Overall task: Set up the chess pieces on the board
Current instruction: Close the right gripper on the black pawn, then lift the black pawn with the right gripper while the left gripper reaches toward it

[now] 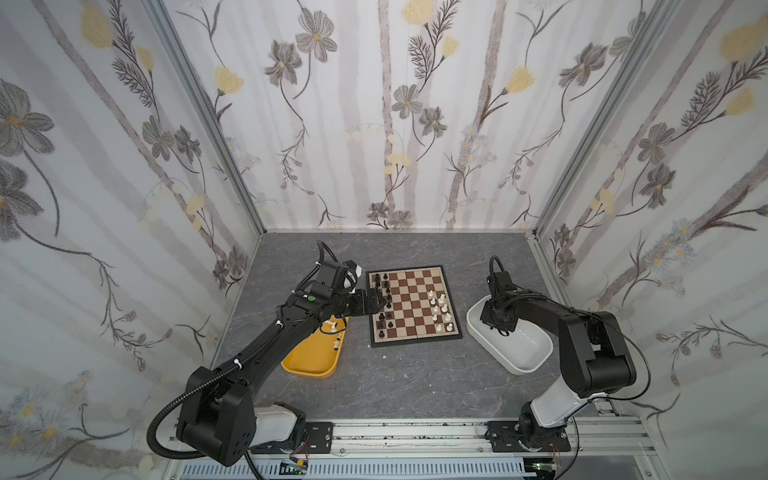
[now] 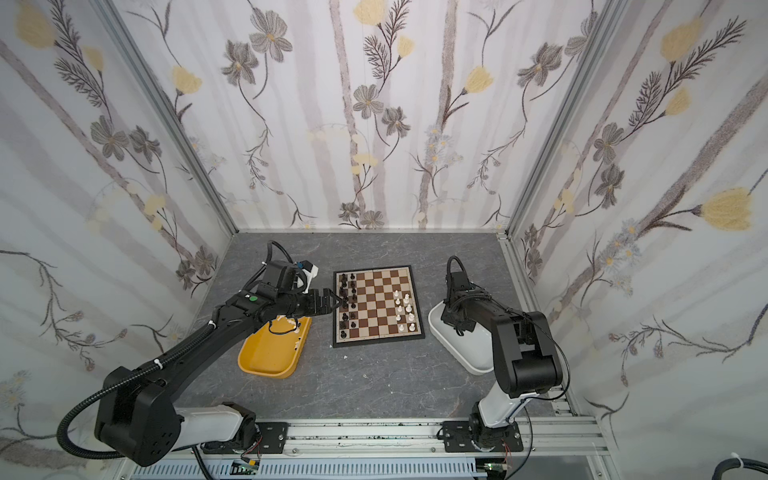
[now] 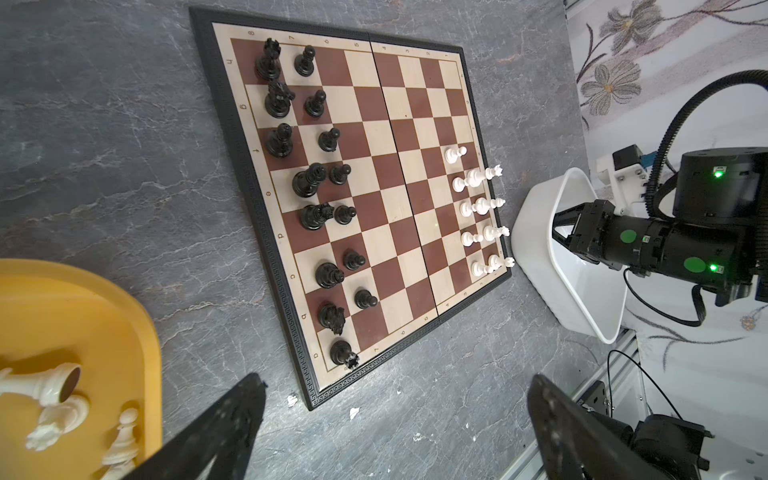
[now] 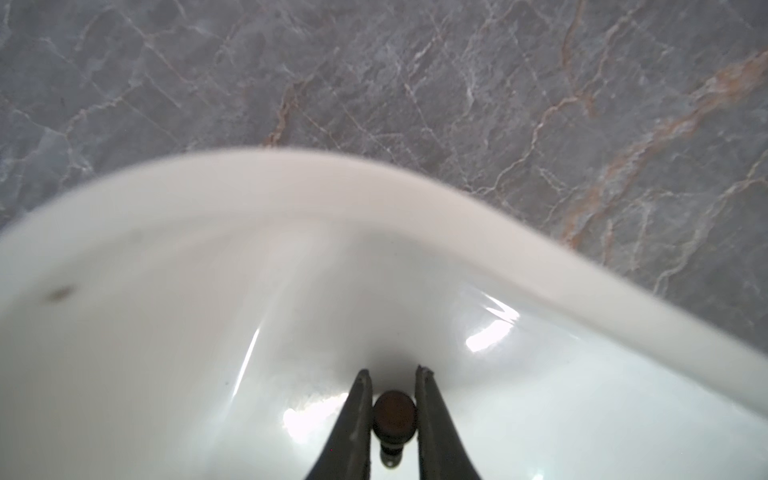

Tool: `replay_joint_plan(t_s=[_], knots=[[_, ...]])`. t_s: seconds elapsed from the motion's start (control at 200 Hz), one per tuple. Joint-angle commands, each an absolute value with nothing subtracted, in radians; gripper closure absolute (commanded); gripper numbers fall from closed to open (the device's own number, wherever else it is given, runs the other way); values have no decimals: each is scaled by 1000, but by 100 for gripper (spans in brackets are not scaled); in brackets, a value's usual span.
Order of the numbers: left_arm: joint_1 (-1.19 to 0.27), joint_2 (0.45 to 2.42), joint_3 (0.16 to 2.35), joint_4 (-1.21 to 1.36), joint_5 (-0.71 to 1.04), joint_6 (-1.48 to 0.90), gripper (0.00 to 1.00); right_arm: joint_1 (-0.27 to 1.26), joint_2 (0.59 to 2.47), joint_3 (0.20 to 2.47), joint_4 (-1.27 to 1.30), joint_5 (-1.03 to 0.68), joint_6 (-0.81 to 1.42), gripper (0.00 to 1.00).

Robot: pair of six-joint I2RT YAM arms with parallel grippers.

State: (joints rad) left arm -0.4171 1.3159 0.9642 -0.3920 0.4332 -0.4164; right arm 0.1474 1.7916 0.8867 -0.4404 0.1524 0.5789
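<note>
A: Several spare white pieces [image 3: 58, 419] lie tipped over in the yellow tub [image 3: 62, 311], on the tabletop [image 1: 395, 374] left of the board [image 3: 374, 187]. How far along is the setup?

B: Past halfway, I'd say. The left hand [image 3: 397, 376] hovers at the board's left edge, spread wide and carrying nothing. In the board's two leftmost columns the black pieces [image 3: 316, 216] stand fifteen strong. That is a full back row and seven pawns, with one pawn square bare at the board's near-left corner.

A: And white?

B: Nine standing white pieces [image 3: 482, 203] line the board's right side: five pawns and four bigger men. Toward the board's far edge both rows are bare. Seven are left to place, presumably from the yellow tub.

A: The right hand [image 4: 394, 370]?

B: Down inside the white tub [image 1: 528, 353], right of the board. It is nearly closed, its fingers [image 4: 353, 415] against either side of a dark piece [image 4: 394, 411]. That is likely the missing black pawn.
</note>
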Motion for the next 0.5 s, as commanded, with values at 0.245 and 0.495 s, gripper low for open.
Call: replay_joint_plan(t_s=[0.245,0.495], knots=[[-564,1491,1069,-151,523,-553,0,42,1658,844,-365,-61,695,82],[-751,1828,1351,-18,552,-590,5,-21,1502,782,-346,-203,805,82]])
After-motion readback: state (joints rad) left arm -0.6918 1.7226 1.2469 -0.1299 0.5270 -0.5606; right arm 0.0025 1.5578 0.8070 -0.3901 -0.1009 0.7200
